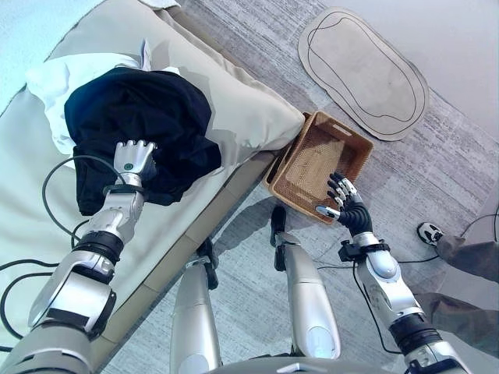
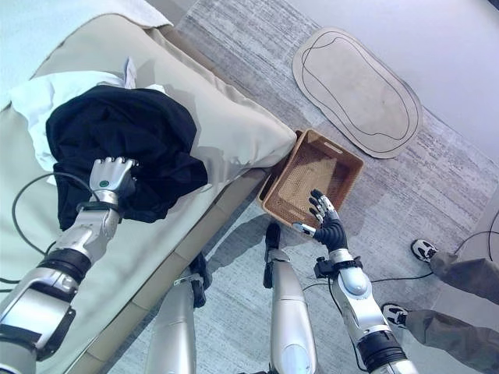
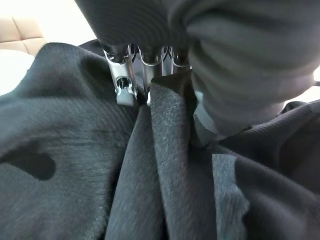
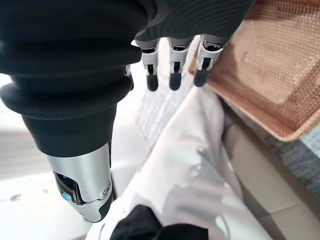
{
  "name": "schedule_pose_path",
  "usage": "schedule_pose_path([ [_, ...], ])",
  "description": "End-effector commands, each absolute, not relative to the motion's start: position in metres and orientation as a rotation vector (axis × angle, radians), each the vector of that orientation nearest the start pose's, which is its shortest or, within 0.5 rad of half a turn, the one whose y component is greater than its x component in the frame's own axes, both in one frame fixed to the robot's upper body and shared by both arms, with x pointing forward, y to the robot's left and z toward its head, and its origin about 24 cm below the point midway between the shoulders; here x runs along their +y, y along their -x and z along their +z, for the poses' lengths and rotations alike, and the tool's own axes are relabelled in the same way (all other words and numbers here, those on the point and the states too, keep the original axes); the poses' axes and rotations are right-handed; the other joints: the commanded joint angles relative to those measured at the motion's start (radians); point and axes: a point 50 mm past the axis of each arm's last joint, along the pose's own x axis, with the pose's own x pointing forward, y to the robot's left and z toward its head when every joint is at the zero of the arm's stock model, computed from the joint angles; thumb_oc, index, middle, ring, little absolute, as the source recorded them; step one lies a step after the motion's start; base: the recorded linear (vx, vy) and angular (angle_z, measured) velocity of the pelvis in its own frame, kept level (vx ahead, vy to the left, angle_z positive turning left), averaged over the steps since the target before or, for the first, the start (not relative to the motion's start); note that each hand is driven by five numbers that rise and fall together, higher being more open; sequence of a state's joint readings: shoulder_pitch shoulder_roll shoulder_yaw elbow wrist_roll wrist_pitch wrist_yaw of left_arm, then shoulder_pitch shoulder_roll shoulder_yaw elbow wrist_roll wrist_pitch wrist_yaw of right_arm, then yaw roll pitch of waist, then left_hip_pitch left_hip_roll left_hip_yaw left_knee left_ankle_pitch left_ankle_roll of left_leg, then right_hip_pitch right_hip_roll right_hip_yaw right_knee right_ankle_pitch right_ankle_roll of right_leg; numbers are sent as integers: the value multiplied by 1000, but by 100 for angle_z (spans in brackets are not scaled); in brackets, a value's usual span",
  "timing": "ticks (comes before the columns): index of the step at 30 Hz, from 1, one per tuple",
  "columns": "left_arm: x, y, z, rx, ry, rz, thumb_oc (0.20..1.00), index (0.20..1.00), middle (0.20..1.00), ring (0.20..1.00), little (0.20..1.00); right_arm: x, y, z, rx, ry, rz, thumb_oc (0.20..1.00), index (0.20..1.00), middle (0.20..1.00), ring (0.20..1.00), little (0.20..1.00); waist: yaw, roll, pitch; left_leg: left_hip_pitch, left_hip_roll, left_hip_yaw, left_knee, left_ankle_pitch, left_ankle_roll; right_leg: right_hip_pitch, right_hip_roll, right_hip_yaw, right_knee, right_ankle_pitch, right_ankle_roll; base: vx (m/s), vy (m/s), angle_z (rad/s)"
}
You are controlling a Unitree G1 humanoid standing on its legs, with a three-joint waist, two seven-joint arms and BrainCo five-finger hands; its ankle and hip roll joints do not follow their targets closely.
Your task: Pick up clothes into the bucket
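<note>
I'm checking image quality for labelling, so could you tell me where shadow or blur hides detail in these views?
Left eye view: the cushion shades the floor beside the wicker basket. Left wrist view: the black garment sits dark, folds faint, the cover near the lens blurred. Right wrist view: the right hand is soft, the background washed out.

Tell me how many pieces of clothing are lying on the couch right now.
2: a black garment on the cushion with the left hand on it, and a white garment partly under it. More may be hidden underneath.
</note>
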State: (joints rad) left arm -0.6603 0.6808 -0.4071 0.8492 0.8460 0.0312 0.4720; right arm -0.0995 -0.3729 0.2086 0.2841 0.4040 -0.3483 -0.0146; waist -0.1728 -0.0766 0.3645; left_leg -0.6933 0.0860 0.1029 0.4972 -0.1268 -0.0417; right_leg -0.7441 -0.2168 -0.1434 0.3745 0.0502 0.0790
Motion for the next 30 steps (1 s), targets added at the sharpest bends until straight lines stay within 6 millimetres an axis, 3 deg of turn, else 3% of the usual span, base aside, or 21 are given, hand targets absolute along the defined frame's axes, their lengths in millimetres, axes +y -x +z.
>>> schedule_pose_path([
  [1, 289, -339, 88, -60, -1661, 287, 200, 200, 200, 200, 200, -190, -258, 41, -144, 8, 122, 1000, 1000, 1000, 1000, 1000, 15, 20, -67, 19, 3, -47, -81, 41, 16, 71, -28, 51, -39, -24, 71, 0, 0, 0],
  [9, 271, -326, 91, -193, -1579, 261, 200, 200, 200, 200, 200, -191, -258, 36, -118, 18, 106, 1000, 1000, 1000, 1000, 1000, 50, 22, -80, 188, -6, -46, -214, 72, 9, 229, -44, 24, -141, 1, 82, 62, -3, 2],
  [18, 240, -301, 134, -511, -1392, 248, 200, 200, 200, 200, 200, -191, -259, 26, -66, 45, 99, 1000, 1000, 1000, 1000, 1000, 94, 24, -127, 410, -19, -52, -391, 113, -4, 465, -50, -33, -288, 31, 99, 89, -15, 10],
  [25, 214, -290, 167, -718, -1250, 184, 200, 200, 200, 200, 200, -181, -264, 29, -79, 273, 183, 1000, 1000, 1000, 1000, 1000, 111, 27, -172, 521, -29, -47, -484, 133, -4, 576, -37, -69, -357, 49, 107, 65, -12, 12],
  [26, 203, -287, 177, -779, -1167, 142, 200, 200, 200, 200, 200, -174, -269, 36, -113, 415, 252, 1000, 1000, 1000, 1000, 1000, 120, 29, -188, 549, -28, -43, -498, 133, -5, 603, -32, -75, -376, 52, 108, 69, -17, -1],
  [30, 176, -283, 201, -904, -980, 65, 200, 200, 200, 200, 200, -150, -280, 50, -191, 496, 342, 1000, 1000, 1000, 1000, 1000, 132, 34, -220, 604, -23, -40, -520, 133, -7, 662, -26, -88, -396, 46, 107, 84, -24, -3],
])
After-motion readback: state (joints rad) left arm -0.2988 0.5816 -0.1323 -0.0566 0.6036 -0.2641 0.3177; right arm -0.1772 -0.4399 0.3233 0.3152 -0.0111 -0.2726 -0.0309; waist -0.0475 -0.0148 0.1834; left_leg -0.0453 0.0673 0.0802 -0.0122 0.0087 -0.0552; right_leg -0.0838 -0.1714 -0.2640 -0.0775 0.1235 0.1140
